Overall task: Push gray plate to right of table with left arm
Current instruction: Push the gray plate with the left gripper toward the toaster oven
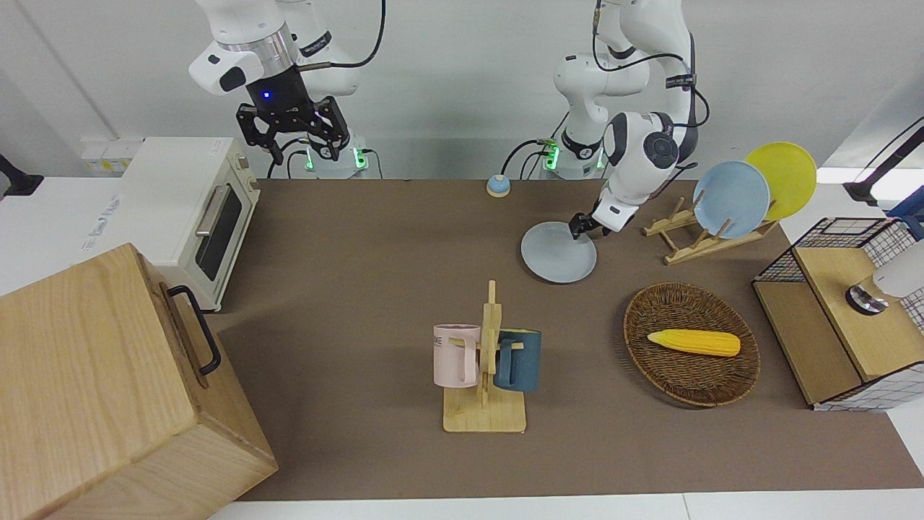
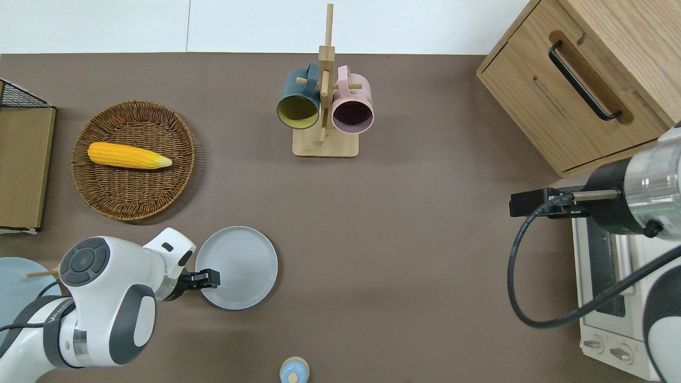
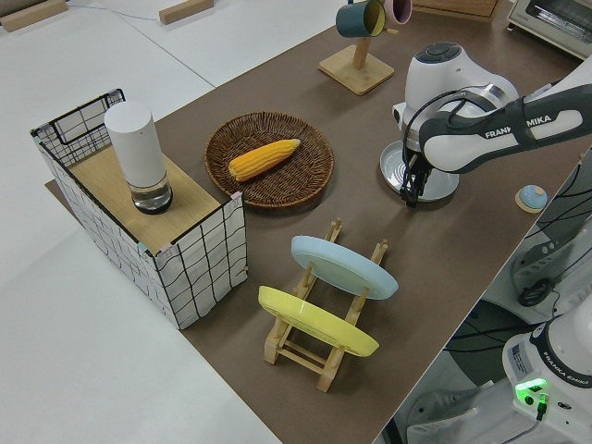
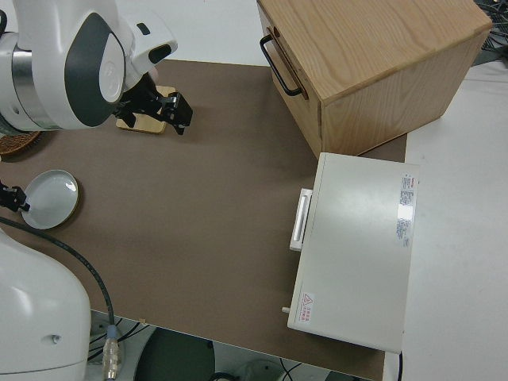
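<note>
The gray plate [image 1: 558, 254] lies flat on the brown table [image 1: 361, 253], toward the left arm's end; it also shows in the overhead view [image 2: 239, 266]. My left gripper [image 1: 578, 225] is half open, still closing, and low, its tip over the plate's rim on the side toward the left arm's end, as the overhead view [image 2: 211, 277] and the left side view [image 3: 407, 194] show. The arm hides part of the plate in the left side view. My right gripper [image 1: 292, 133] is open and its arm is parked.
A wooden rack holds a light-blue plate [image 1: 731, 198] and a yellow plate [image 1: 783, 179] beside the left arm. A wicker basket [image 1: 691, 375] with corn lies farther out. A mug tree [image 1: 487, 361], a small blue bell [image 1: 498, 185], a toaster oven [image 1: 195, 217] and a wooden cabinet [image 1: 108, 390] also stand here.
</note>
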Motion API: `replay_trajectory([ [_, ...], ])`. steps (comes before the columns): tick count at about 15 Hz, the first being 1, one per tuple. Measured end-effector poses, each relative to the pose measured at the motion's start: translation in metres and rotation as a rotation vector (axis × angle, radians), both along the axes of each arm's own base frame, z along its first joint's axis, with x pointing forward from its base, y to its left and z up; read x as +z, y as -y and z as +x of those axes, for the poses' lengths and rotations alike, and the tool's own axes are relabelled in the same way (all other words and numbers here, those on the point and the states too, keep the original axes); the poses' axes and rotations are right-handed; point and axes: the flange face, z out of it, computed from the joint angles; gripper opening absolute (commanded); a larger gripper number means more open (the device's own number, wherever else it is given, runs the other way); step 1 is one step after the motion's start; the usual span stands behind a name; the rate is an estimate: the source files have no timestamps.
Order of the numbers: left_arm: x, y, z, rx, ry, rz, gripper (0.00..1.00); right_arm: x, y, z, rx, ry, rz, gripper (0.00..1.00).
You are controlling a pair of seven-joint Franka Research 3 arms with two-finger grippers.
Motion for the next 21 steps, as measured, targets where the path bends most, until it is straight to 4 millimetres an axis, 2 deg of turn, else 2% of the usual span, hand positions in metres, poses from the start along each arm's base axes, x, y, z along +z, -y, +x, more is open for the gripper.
replay_trajectory([
  [1, 0.0, 0.0, 0.001, 0.006, 0.005, -0.005, 0.0, 0.0, 0.0, 0.0, 0.0, 0.0, 0.0, 0.996],
  [10, 0.003, 0.005, 0.003, 0.016, 0.021, -0.02, 0.0, 0.0, 0.0, 0.0, 0.0, 0.0, 0.0, 0.996],
  [17, 0.003, 0.04, -0.001, 0.047, 0.034, -0.024, 0.0, 0.0, 0.0, 0.0, 0.0, 0.0, 0.0, 0.996],
  [21, 0.003, 0.081, -0.007, 0.085, 0.059, -0.012, 0.0, 0.0, 0.0, 0.0, 0.0, 0.0, 0.0, 0.996],
])
